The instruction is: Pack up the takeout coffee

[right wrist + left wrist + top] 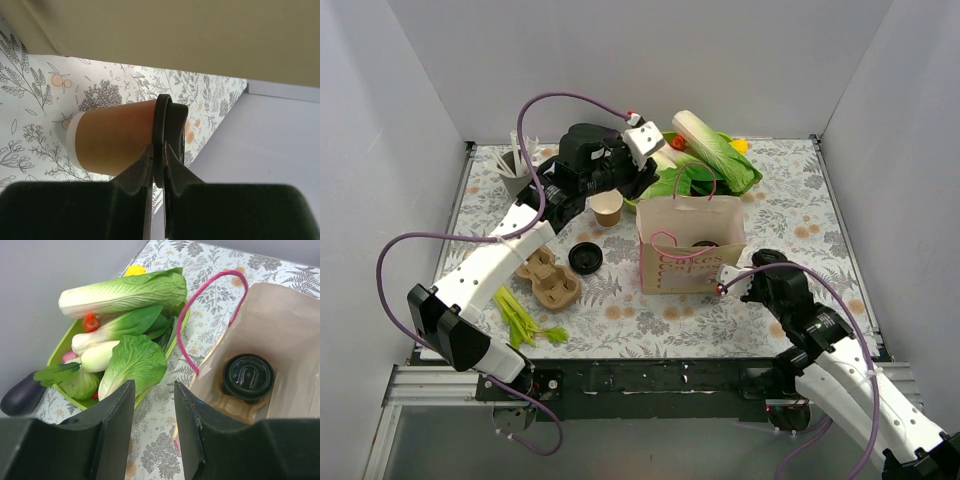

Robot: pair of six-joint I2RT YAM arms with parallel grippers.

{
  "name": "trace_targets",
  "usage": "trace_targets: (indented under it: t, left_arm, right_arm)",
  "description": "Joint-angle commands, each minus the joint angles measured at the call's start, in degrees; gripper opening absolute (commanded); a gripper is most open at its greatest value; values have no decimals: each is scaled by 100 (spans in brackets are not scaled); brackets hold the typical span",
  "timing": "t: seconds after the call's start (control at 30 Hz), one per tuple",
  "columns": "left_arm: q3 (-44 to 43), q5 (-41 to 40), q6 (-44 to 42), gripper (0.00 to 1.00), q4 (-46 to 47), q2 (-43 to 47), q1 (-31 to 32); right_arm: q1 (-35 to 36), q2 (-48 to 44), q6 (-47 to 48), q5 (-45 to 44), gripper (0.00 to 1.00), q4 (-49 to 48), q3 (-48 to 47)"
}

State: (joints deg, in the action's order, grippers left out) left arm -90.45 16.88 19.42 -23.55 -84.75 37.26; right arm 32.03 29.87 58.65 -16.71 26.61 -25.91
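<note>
Right gripper (157, 162) clamps the lid rim of a cup (110, 142), cup axis crosswise to the jaws, just outside the bag (685, 255) wall, whose mouth lies above. This low, bent arm is nearer. Second cup (248, 376) sits inside. Left gripper (154, 390) hovers over the bag, parted, empty.

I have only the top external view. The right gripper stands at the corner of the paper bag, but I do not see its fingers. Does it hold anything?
Observer: Yes. In the right wrist view the right gripper is shut on the rim of the black lid of a tan cup.
Operator: And the dark thing inside the bag?
Observer: The left wrist view shows a lidded cup seated in what looks like a pulp tray at the bottom of the paper bag.
</note>
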Motion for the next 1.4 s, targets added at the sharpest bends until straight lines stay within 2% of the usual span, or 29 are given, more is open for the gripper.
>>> trace_targets:
  t: [0.0, 0.23, 0.4, 0.43, 0.53, 0.63, 0.73, 0.83, 0.9, 0.97, 1.07, 1.2, 1.37]
  left_arm:
    - [-165, -124, -96, 37, -79, 196, -69]
    - [-16, -194, -105, 38, -115, 354, -78]
    - [133, -247, -149, 38, -27, 450, -96]
    - [159, -247, -140, 38, -9, 451, -96]
    - [204, -221, -140, 38, 17, 468, -96]
    - [247, -194, -149, 39, 26, 477, -96]
    - [283, -186, -167, 40, 70, 477, -104]
    - [309, -142, -167, 43, 88, 477, -104]
    - [300, -98, -175, 46, 88, 460, -104]
    - [274, -80, -140, 63, 79, 424, -104]
    - [274, -54, -62, 73, 131, 389, -113]
    - [292, -80, -8, 80, 184, 372, -113]
    - [213, -71, -87, 81, 141, 363, -157]
  right_arm:
    - [-215, -16, 305, 449, 1, -745, 270]
    - [-215, -420, 279, 800, 1, -201, 385]
    - [-215, -859, 181, 1319, 1, 871, 245]
    - [-215, -921, 190, 1415, 10, 1020, 184]
    - [-215, -1114, 138, 1574, 20, 1460, 52]
    - [-215, -1229, 94, 1757, 34, 1943, -132]
    - [-206, -1290, 68, 2074, 42, 2506, -431]
    - [-215, -1194, -283, 2347, 48, 2937, -1125]
    - [-215, -870, -914, 2366, 51, 2973, -1784]
    - [-215, -205, -1416, 2286, 51, 3077, -2267]
    - [-215, 709, -2225, 2417, 53, 3280, -2953]
    - [-224, 1521, -2683, 2699, 59, 3438, -3280]
    - [-320, 2066, -2544, 2682, 68, 3675, -3394]
